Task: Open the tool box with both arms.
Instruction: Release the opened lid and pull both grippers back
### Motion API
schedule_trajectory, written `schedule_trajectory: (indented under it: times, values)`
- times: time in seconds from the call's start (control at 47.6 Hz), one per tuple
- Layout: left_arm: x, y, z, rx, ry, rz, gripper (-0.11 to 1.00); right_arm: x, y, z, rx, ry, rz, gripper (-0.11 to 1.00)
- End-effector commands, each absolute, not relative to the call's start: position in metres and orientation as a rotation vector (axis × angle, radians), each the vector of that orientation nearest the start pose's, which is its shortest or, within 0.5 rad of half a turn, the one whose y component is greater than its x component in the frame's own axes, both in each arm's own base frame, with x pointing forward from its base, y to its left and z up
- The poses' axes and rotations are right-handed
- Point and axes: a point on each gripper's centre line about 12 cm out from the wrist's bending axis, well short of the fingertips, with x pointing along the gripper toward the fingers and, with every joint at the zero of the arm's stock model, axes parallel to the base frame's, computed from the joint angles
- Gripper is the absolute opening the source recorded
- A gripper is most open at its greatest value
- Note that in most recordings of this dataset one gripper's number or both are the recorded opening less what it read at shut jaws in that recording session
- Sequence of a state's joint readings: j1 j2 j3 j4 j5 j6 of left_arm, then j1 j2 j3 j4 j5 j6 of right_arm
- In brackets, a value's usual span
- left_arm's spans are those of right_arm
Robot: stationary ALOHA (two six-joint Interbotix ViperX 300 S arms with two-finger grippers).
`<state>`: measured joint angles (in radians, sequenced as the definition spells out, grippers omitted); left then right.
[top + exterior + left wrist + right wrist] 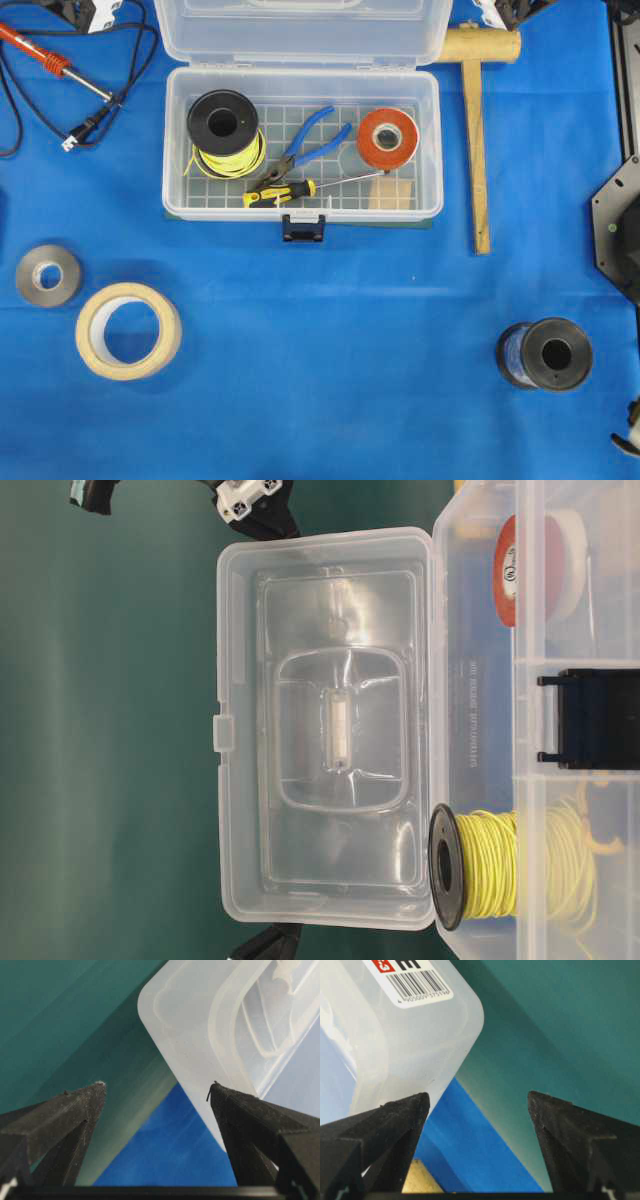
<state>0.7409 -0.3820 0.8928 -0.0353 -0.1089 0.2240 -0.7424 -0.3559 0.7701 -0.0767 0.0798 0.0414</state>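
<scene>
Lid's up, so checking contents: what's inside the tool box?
Inside the tool box: yellow wire spool, blue pliers, yellow-handled screwdriver, orange tape roll and a tan piece partly under the screwdriver's shaft. Whatever lies beneath the spool and roll is hidden.

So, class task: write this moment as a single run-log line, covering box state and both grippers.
tool box: lid open, standing up | left gripper: open, empty, beside lid corner | right gripper: open, empty, beside other lid corner
</scene>
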Motion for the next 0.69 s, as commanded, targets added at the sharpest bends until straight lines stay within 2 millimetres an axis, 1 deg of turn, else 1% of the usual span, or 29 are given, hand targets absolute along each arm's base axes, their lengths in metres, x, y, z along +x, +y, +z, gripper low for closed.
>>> schedule_trajectory:
  times: [0.0,0.147,0.294,0.526,0.673]
  values:
    - [0.238,0.212,0.248,0.046,0.412,0.687,0.90,0.252,-0.224,0.272,0.128,0.415,-0.712,0.84]
    - [0.228,0.214,0.244,0.026,0.444,0.707,0.90,0.243,-0.226,0.270,0.141,0.429,-0.736,0.84]
    - [0.217,0.209,0.241,0.016,0.463,0.715,0.90,0.230,-0.224,0.270,0.150,0.434,-0.758,0.84]
    - [0.191,0.196,0.241,0.012,0.455,0.747,0.90,0.210,-0.212,0.270,0.153,0.434,-0.777,0.84]
    - [0.182,0.188,0.244,0.018,0.435,0.755,0.90,0.201,-0.204,0.270,0.152,0.422,-0.780,0.84]
